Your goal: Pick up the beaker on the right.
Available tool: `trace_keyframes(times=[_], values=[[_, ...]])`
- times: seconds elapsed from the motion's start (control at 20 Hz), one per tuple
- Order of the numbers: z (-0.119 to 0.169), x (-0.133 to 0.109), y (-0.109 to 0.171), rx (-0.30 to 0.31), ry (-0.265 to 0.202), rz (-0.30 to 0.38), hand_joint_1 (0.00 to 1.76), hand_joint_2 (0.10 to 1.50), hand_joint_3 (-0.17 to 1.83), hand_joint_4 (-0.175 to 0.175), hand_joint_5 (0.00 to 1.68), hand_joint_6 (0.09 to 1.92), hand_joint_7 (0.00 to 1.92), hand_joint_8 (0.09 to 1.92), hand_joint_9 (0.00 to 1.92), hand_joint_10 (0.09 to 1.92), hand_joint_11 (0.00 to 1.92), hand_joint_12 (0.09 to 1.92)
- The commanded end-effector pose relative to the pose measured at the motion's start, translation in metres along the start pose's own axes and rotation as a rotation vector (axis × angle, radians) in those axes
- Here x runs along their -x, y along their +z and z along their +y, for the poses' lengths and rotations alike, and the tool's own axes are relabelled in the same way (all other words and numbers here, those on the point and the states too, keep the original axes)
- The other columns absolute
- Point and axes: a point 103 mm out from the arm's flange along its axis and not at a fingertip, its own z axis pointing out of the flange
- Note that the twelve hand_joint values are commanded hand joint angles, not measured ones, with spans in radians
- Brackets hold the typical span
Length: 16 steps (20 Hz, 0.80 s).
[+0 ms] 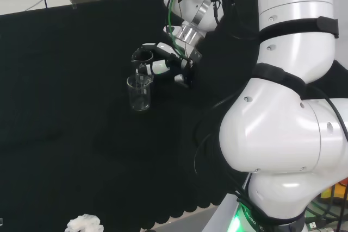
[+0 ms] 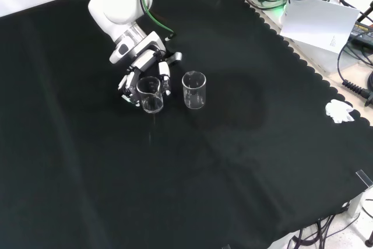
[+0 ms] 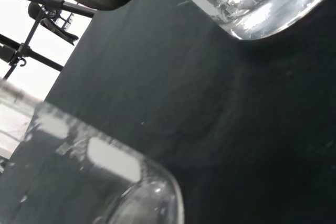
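In the head view the clear glass beaker (image 1: 142,58) inside the black and white hand (image 1: 163,64) was largely lost against the black cloth; in the wrist view both clear beakers (image 3: 252,3) (image 3: 89,182) were cut off by the edges.

The robot arm (image 1: 283,118) has large glossy white rounded links with small round screw holes. Black bands separate the links. Green and black cables (image 1: 173,9) run along its silver wrist ring to the black and white hand (image 2: 143,74).
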Motion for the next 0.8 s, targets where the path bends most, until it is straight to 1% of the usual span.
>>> trace_keyframes(times=[0.05, 0.15, 0.25, 0.3, 0.35, 0.4, 0.45, 0.5, 0.55, 0.6, 0.7, 0.8], values=[[-0.001, 0.005, -0.007, 0.017, -0.001, -0.002, 0.93, 0.88, -0.17, -0.069, 0.39, 1.08, 0.53, 0.94, 0.69, 0.68, 0.21, 1.37], [-0.001, 0.004, -0.008, 0.032, -0.003, 0.006, 0.93, 0.88, -0.17, -0.069, 0.39, 1.08, 0.53, 0.94, 0.69, 0.68, 0.21, 1.37], [-0.001, 0.001, -0.01, 0.066, -0.002, -0.005, 0.93, 0.9, -0.17, -0.058, 0.53, 1.12, 0.54, 0.94, 0.71, 0.68, 0.23, 1.37], [-0.001, -0.002, -0.011, 0.086, 0.004, -0.03, 0.98, 0.95, -0.12, 0.027, 0.76, 0.99, 0.64, 0.9, 0.78, 0.67, 0.3, 1.35], [-0.001, -0.005, -0.013, 0.108, 0.015, -0.046, 1.03, 1.0, -0.13, 0.094, 0.97, 0.83, 0.74, 0.85, 0.86, 0.62, 0.36, 1.33], [-0.001, -0.008, -0.015, 0.13, 0.025, -0.074, 1.08, 1.02, -0.15, 0.109, 1.15, 0.64, 0.97, 0.79, 1.05, 0.59, 0.65, 1.19], [-0.001, -0.011, -0.018, 0.145, 0.028, -0.088, 1.12, 1.02, -0.16, 0.11, 1.3, 0.44, 1.17, 0.68, 1.22, 0.51, 0.88, 1.06], [-0.001, -0.014, -0.02, 0.163, 0.03, -0.104, 1.14, 1.02, -0.17, 0.104, 1.4, 0.28, 1.31, 0.56, 1.35, 0.41, 1.04, 0.95], [-0.002, -0.017, -0.024, 0.184, 0.026, -0.121, 1.15, 1.01, -0.17, 0.102, 1.47, 0.16, 1.4, 0.46, 1.43, 0.31, 1.12, 0.88], [-0.002, -0.021, -0.029, 0.198, 0.021, -0.133, 1.16, 1.01, -0.17, 0.099, 1.51, 0.09, 1.46, 0.38, 1.49, 0.24, 1.17, 0.84], [-0.003, -0.029, -0.042, 0.216, 0.008, -0.161, 1.16, 1.0, -0.17, 0.149, 1.54, 0.09, 1.59, 0.27, 1.62, 0.14, 1.37, 0.75], [-0.005, -0.036, -0.055, 0.235, 0.001, -0.191, 1.16, 1.0, -0.17, 0.169, 1.55, 0.09, 1.65, 0.2, 1.68, 0.09, 1.46, 0.68]])
